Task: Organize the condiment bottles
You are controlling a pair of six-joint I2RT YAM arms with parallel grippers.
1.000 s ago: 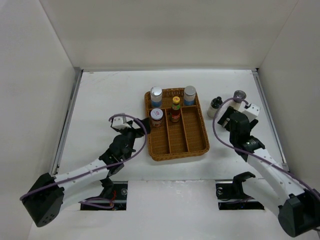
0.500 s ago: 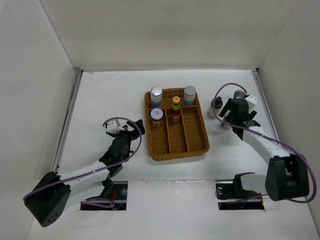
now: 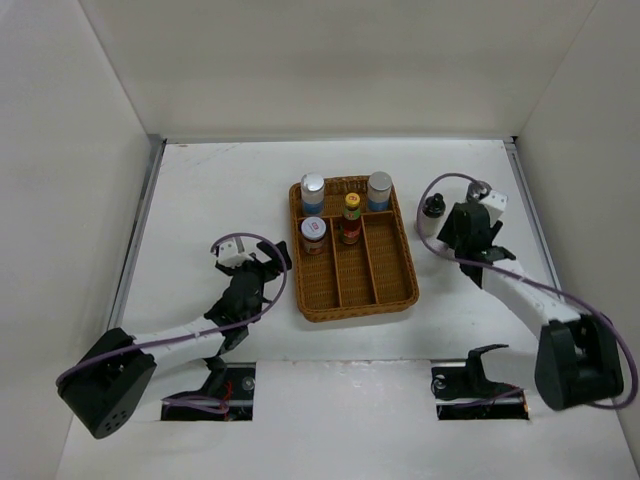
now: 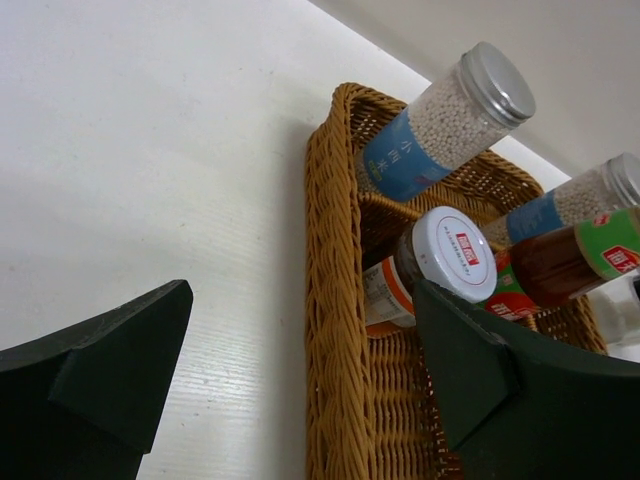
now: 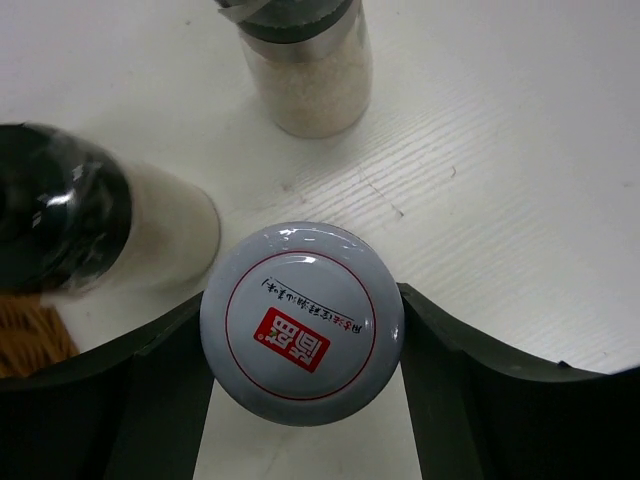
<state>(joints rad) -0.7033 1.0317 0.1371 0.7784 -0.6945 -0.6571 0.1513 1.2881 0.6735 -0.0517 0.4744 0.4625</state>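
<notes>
The table (image 3: 220, 190) carries a tray (image 3: 390, 285) with four bottles upright at its far end, caps up: two blue-band bottles (image 3: 313, 188), a sauce bottle (image 3: 351, 215) cut off in the left wrist view, and a tray jar (image 3: 313, 230). The left gripper (image 3: 270, 258) sits just left of the tray, jaws wide apart. Right of the tray, the right gripper (image 5: 301, 295) hides the gripped jar (image 5: 302, 325) from above. Its jaws press the lid's sides, and the jar stands vertical. Near it stand a blurred black-cap bottle (image 5: 60, 225) and a grey-cap bottle (image 5: 310, 70) with its top cropped.

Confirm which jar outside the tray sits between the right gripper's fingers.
The white-lidded jar with the red mark; the black-capped bottle and grey-capped bottle stand clear beyond it.
</notes>
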